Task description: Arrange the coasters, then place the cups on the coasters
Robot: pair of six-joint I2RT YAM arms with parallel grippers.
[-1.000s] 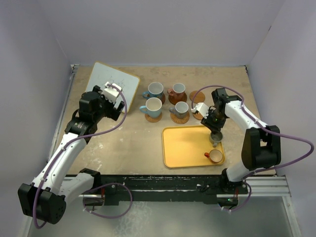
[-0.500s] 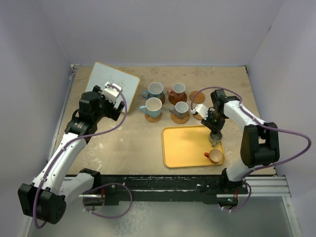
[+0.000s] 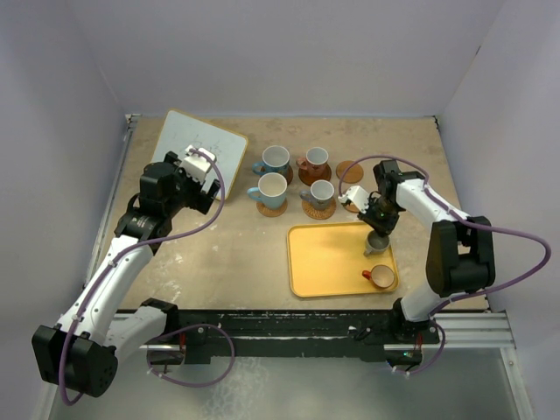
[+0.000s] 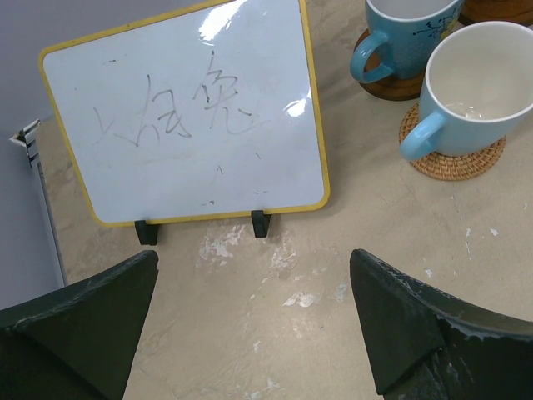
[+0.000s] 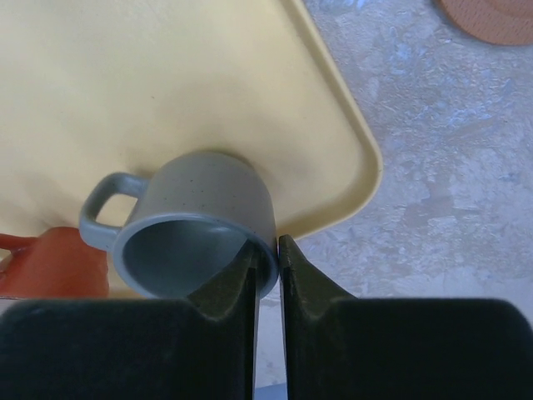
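At the corner of the tray [image 5: 166,83], my right gripper [image 5: 266,250] pinches the grey cup [image 5: 200,208] by its rim, 1 finger inside and 1 outside, presumably so it lifts upright toward the bare coaster [image 3: 350,168], while my left gripper [image 4: 254,258] hangs spread wide by the whiteboard [image 4: 183,117].

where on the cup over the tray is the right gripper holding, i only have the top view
Observer: On the rim. The right wrist view shows the right gripper pinching the blue-grey cup by its wall, one finger inside and one outside.
Operator: which way is the handle
Observer: The handle is on the side away from the fingers, toward the orange cup.
Operator: and the left gripper
Observer: The left gripper is open over bare table, facing the whiteboard.
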